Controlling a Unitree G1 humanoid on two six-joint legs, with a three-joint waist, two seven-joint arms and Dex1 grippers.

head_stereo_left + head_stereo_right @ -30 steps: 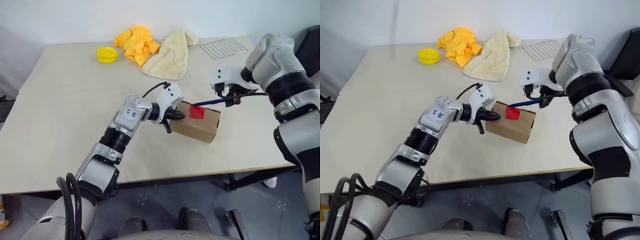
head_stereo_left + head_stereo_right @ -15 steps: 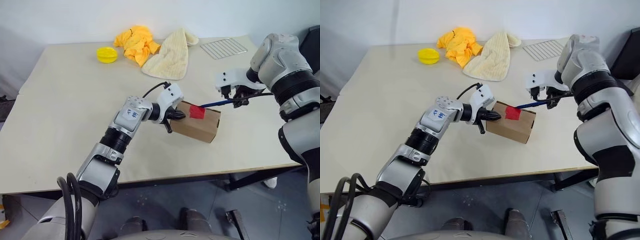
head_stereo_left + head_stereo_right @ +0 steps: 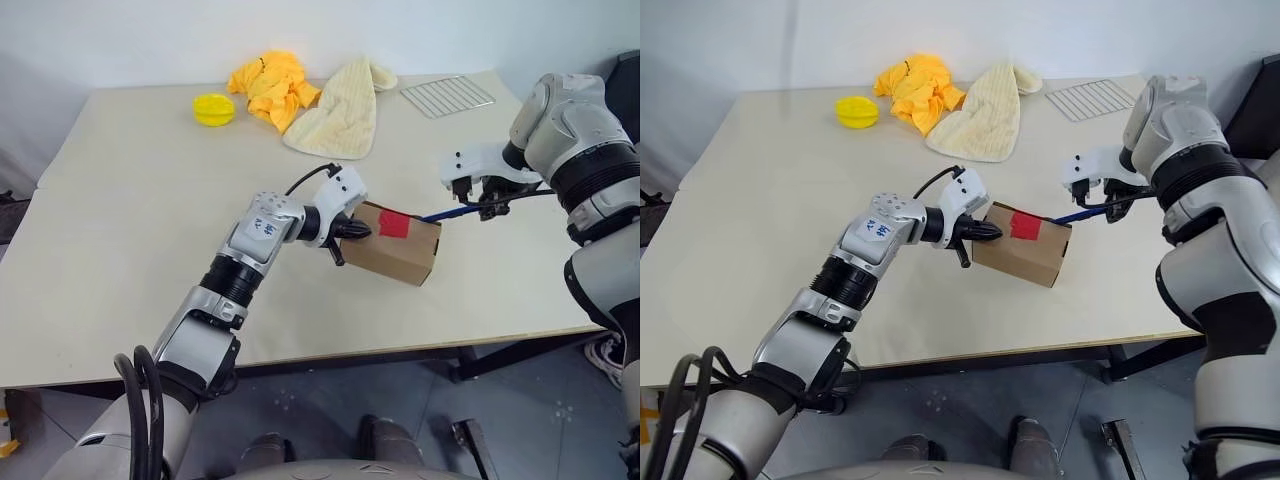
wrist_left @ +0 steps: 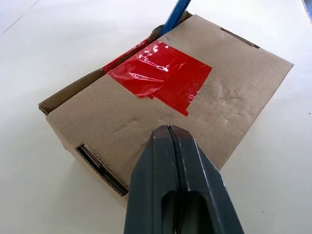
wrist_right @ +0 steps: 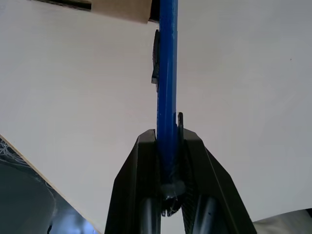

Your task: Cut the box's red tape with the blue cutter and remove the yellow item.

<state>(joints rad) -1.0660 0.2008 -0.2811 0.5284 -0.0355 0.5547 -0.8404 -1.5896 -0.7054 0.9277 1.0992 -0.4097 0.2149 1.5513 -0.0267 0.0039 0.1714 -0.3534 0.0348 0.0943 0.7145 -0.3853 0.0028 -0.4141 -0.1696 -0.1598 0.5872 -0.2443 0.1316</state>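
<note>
The brown box (image 3: 395, 252) lies near the table's middle with the red tape (image 3: 393, 224) stuck across its top seam; the tape (image 4: 160, 74) looks creased, and the far flap stands slightly lifted. My left gripper (image 3: 355, 232) is shut, with its tips (image 4: 168, 130) pressed against the box's left top edge. To the right, my right gripper (image 3: 487, 199) is shut on the blue cutter (image 3: 445, 211), whose tip reaches the box's far right edge. The cutter (image 5: 166, 92) runs straight out between the right fingers. The yellow item is in plain view.
At the table's back lie a round yellow dish (image 3: 213, 108), a yellow-orange cloth (image 3: 270, 86), a cream towel (image 3: 342, 108) and a wire rack (image 3: 447, 96). The table's front edge (image 3: 330, 352) runs well below the box.
My right gripper has drawn the blue cutter to the right, off the red tape to the box's far right edge. The left gripper and the box have stayed put.
</note>
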